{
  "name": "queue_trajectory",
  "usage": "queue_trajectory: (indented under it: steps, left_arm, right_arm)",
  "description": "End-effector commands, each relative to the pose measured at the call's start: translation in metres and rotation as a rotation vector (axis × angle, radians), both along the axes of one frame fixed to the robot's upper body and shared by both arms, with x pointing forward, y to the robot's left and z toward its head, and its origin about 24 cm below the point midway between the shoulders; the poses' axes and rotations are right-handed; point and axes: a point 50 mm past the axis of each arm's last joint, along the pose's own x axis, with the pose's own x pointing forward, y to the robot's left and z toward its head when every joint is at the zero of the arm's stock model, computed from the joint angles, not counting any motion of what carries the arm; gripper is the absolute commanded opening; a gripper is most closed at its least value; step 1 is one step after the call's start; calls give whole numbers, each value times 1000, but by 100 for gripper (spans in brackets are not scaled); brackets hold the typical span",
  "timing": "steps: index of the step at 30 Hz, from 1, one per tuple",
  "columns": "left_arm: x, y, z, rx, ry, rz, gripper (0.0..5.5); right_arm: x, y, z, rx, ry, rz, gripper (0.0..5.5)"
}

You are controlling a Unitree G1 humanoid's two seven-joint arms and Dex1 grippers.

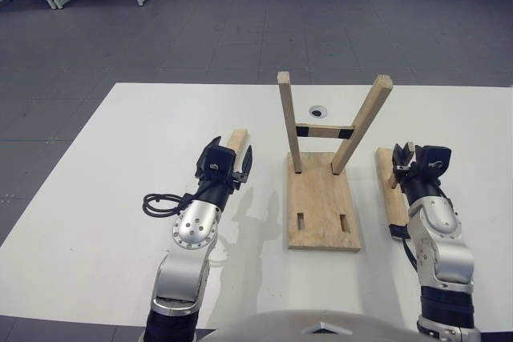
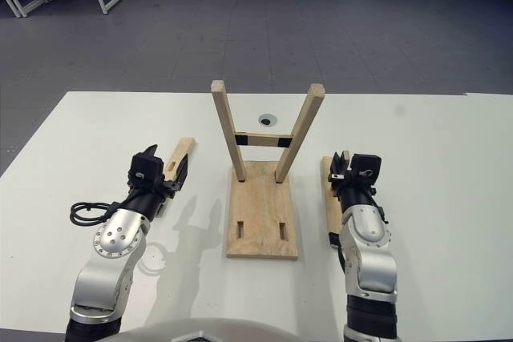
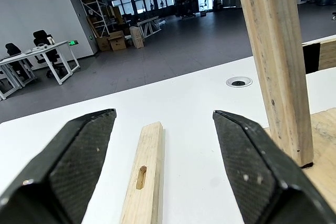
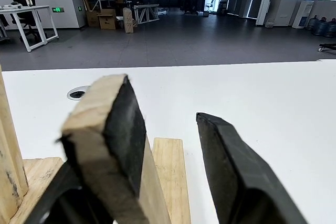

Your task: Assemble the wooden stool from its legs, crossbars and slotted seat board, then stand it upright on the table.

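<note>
Left jaws spread, leg (image 3: 147, 182) beneath

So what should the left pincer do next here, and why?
Probably lower the left pincer and close it on the loose leg. It hovers open right over that leg, which lies flat on the table, and the seat board has two empty slots at its near end.

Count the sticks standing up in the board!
2. The left leg stands in the seat board's far left slot; the right leg leans in its far right slot.
</note>
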Motion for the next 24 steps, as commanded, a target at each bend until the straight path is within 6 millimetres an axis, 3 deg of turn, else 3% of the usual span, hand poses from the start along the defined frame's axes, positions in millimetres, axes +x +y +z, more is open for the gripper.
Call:
queue_trajectory:
  steps: [1, 7, 9, 12, 17, 24]
  left_arm:
    - [2, -2, -1, 7, 2, 5, 342]
    - [2, -5, -1, 4, -1, 2, 342]
    - [2, -6, -2, 3, -2, 4, 342]
    - [1, -8, -3, -4, -1, 13, 342]
    - [0, -9, -3, -10, -2, 20, 342]
    - [2, -9, -3, -12, 0, 25, 342]
  right_arm:
    - [4, 0, 12, 4, -36, 6, 297]
    - [10, 5, 38, 1, -95, 26, 407]
    - [11, 8, 55, -3, -132, 28, 413]
    - [13, 15, 83, 2, -181, 29, 358]
    - [22, 12, 101, 32, -130, -21, 267]
    - [44, 14, 105, 25, 38, -12, 267]
